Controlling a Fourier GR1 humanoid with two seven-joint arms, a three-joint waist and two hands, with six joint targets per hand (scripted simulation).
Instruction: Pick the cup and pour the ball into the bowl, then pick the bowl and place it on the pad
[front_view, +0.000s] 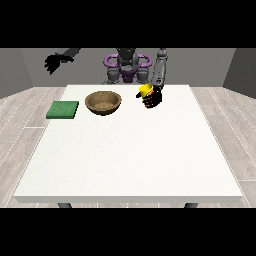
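Yellow cup (145, 90): right of the wooden bowl (103, 103), apparently grasped by the fingers (148, 103) of the hand at the view's right (152, 99). Ball: unseen. Advice: carry it over the bowl's centre, then tip slowly. Green pad (63, 109): left of bowl. Other hand (53, 62): raised, fingers spread open, holding nothing.

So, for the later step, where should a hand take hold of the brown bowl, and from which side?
Probably at the rim of the bowl, from above: it sits upright and open, wide and shallow. The rim nearest the green pad suits the raised hand at the view's left.
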